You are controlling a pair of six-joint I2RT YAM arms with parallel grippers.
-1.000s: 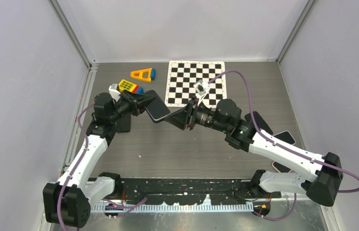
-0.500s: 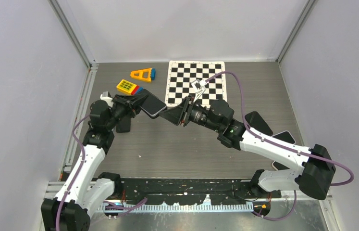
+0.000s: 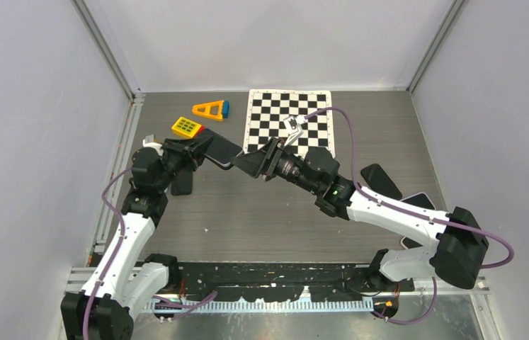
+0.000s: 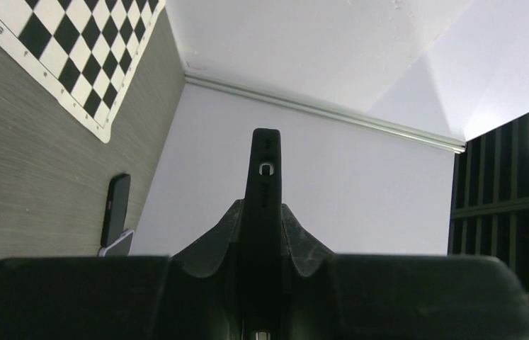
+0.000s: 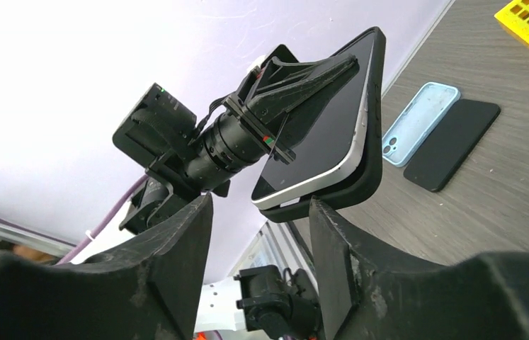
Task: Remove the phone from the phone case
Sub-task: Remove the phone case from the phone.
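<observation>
My left gripper [image 3: 194, 151] is shut on a phone [image 3: 220, 150] in a black case and holds it above the table, left of centre. In the left wrist view the cased phone [image 4: 262, 185] stands edge-on between the closed fingers [image 4: 215, 241]. In the right wrist view the phone [image 5: 323, 138] shows a dark screen and silver edge, and one corner has lifted out of the black case [image 5: 360, 180]. My right gripper [image 3: 256, 163] is open just right of the phone; its fingers [image 5: 176, 255] straddle the air below the phone's lower corner without touching it.
A checkerboard mat [image 3: 289, 120] lies at the back centre. Yellow and orange toy blocks [image 3: 189, 127] sit at the back left. A dark phone [image 3: 182, 181] lies under the left arm. Other phones and cases [image 3: 382, 180] lie at the right. A blue case [image 5: 417, 120] lies beside a black one.
Both grippers have moved left and toward the back of the table. The right gripper has followed the phone and stayed at its near end, opening wider. The left gripper kept its hold.
</observation>
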